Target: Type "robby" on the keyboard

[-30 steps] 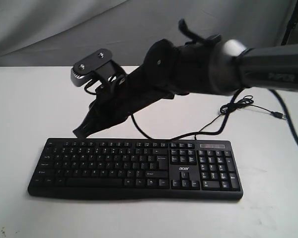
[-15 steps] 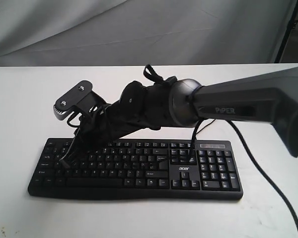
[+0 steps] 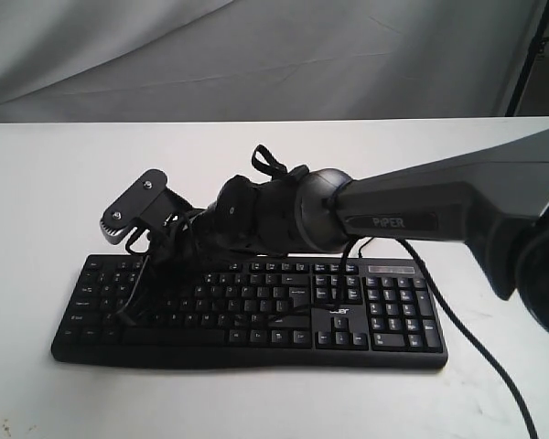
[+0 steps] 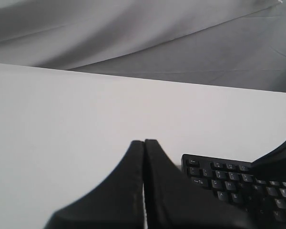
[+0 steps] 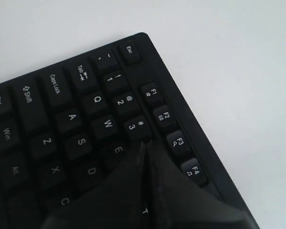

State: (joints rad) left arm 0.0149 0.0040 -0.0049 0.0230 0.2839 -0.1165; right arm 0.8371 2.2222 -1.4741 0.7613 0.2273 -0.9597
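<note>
The black keyboard [image 3: 348,320] lies across the white table, with its number pad to the right. My right arm reaches across it to its left part. My right gripper [image 3: 146,291] is shut and empty, pointing down onto the letter keys. In the right wrist view the keyboard [image 5: 62,119] fills the left and lower part of the frame, and the right gripper [image 5: 144,144] has its tips just past the E key, below the 3 key. The letter T shows through the slit between the fingers. My left gripper [image 4: 144,142] is shut over bare table, beside the keyboard [image 4: 219,176] at its Esc corner.
The keyboard's thin black cable [image 3: 480,352] trails over the table at the right. The white table [image 3: 37,183] ends against a grey cloth backdrop [image 3: 256,55]. The right arm's dark link [image 3: 439,206] spans the right half above the keys.
The right arm has swung down and to the left, from above the keyboard's far edge onto its left letter keys. The keyboard has stayed in place.
</note>
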